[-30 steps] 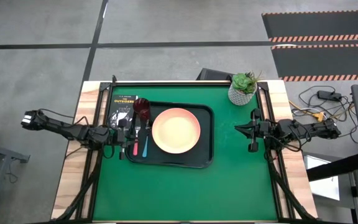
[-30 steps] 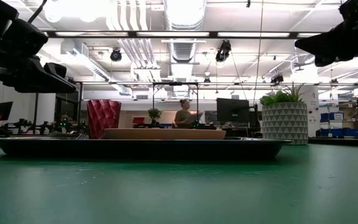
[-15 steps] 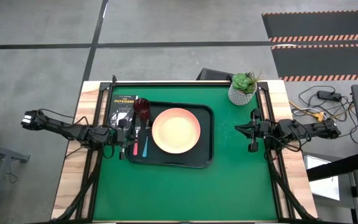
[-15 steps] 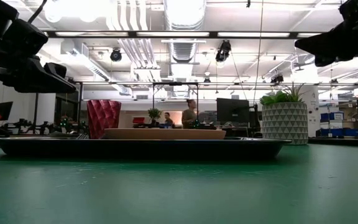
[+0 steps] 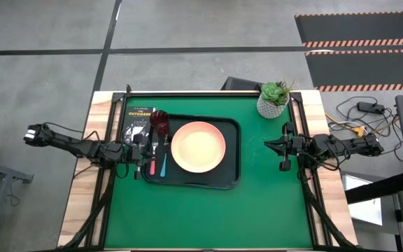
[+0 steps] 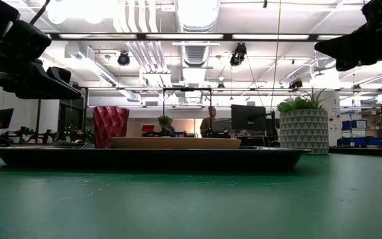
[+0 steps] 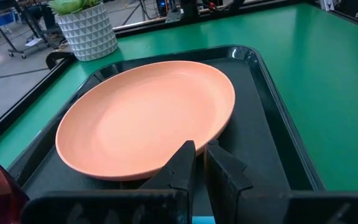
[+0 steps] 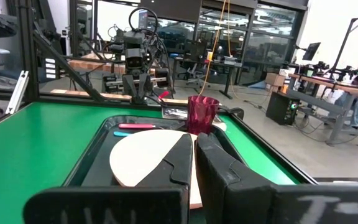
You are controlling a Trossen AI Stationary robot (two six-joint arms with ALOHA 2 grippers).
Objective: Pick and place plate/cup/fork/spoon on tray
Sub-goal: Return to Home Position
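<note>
The black tray point(image 5: 234, 155) lies on the green table, left of centre. On it rest the peach-orange plate point(image 5: 198, 147), the dark red cup point(image 5: 160, 122) upright at its far left corner, and the pink-handled fork point(image 5: 152, 166) and blue-handled spoon point(image 5: 164, 166) side by side along its left edge. My left gripper point(image 5: 144, 148) is shut and empty, above the tray's left edge over the fork; its wrist view looks across the plate point(image 7: 148, 118). My right gripper point(image 5: 267, 145) is shut and empty, above the bare green right of the tray, pointing at it.
A small black book point(image 5: 137, 122) lies left of the cup, just off the tray. A white pot with a green plant point(image 5: 273, 101) stands at the far right. Open green surface lies near and right of the tray. A person point(image 6: 211, 122) shows far off in the room.
</note>
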